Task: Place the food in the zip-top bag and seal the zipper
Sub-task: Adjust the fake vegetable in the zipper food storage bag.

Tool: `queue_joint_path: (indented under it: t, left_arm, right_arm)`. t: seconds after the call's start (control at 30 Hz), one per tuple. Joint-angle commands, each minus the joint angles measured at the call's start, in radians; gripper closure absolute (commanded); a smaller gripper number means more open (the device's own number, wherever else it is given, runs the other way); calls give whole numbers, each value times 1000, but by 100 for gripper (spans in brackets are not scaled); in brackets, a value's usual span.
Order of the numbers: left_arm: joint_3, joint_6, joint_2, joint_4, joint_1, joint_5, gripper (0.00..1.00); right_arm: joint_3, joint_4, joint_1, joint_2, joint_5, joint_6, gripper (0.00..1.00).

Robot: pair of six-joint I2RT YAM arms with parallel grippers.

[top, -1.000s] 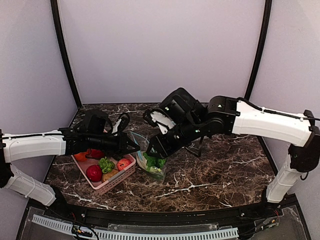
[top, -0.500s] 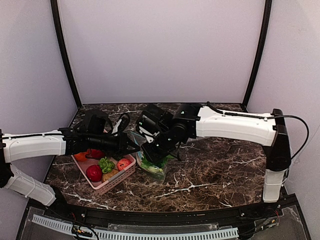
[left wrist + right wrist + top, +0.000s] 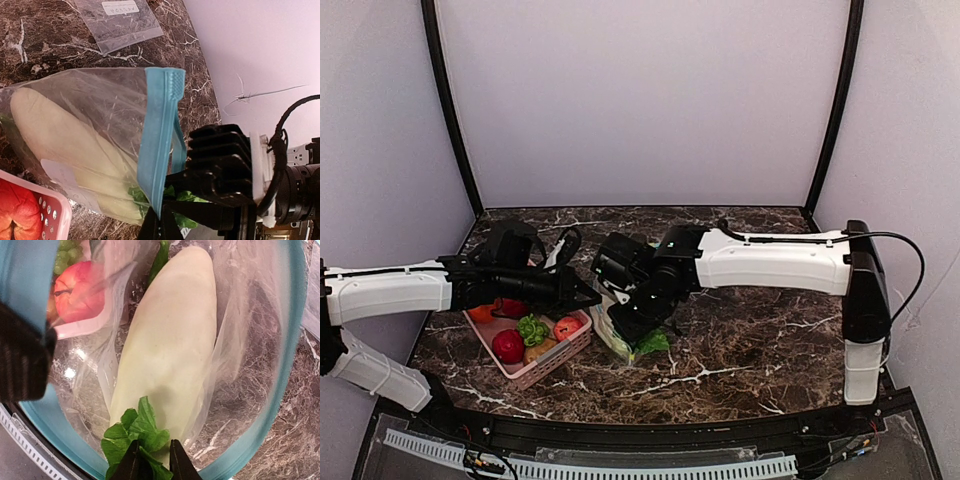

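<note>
The clear zip-top bag (image 3: 90, 110) lies beside the basket, its mouth held up and open. My left gripper (image 3: 161, 221) is shut on the teal zipper (image 3: 159, 145) strip at one side of the mouth. A long pale cabbage-like piece (image 3: 170, 340) lies inside the bag. My right gripper (image 3: 152, 454) reaches into the mouth, ringed by the zipper (image 3: 286, 365), and is shut on a leafy green lettuce (image 3: 134, 432) just above the pale piece. From above, the right gripper (image 3: 626, 326) sits low over the bag (image 3: 612, 338), and lettuce (image 3: 654, 343) shows at its edge.
A pink basket (image 3: 548, 367) left of the bag holds red, orange and green toy food. A second clear bag (image 3: 117, 22) with a white label lies flat on the marble further back. The left fingers (image 3: 22, 360) crowd the mouth's left side.
My right arm has swung left and down, reaching for the lettuce in the bag's mouth, and its jaws have narrowed. The left arm has held still on the zipper.
</note>
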State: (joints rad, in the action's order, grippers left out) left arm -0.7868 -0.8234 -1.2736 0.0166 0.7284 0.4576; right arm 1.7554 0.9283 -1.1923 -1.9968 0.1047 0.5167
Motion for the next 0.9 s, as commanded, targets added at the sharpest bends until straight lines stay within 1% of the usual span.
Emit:
queue_joint_path:
  t: [0.0,0.23,0.3,0.4,0.43,0.47,0.67,0.73,0.87]
  left_arm:
    - [-11,-7,27,-12,-1,28,99]
    - [17,-39,36,-85,-1,46,99]
    - [23,-41,34,-91,-2,48,99]
    - [23,-27,44,-64,-3,39,99]
    - [15,-7,49,-41,-2,21,99]
    - [13,1,50,-32,-3,17,99]
    - [0,18,35,-23,-4,28,99]
    - [-5,24,31,-23,-4,33,99]
    - [-18,47,30,18,-4,40,99]
  right_arm:
    - [-8,1,-2,-42,25,19,81]
    - [-15,-90,9,-45,-13,33,81]
    - [-12,-114,12,-33,-22,38,79]
    - [-12,-116,20,7,-14,40,73]
    - [-31,-123,25,70,-10,38,66]
    - [-42,-126,26,95,-10,36,62]
    - [-119,-125,28,225,-2,49,47]
    - [-152,-123,39,266,16,61,44]
    - [-208,-136,69,315,30,74,41]
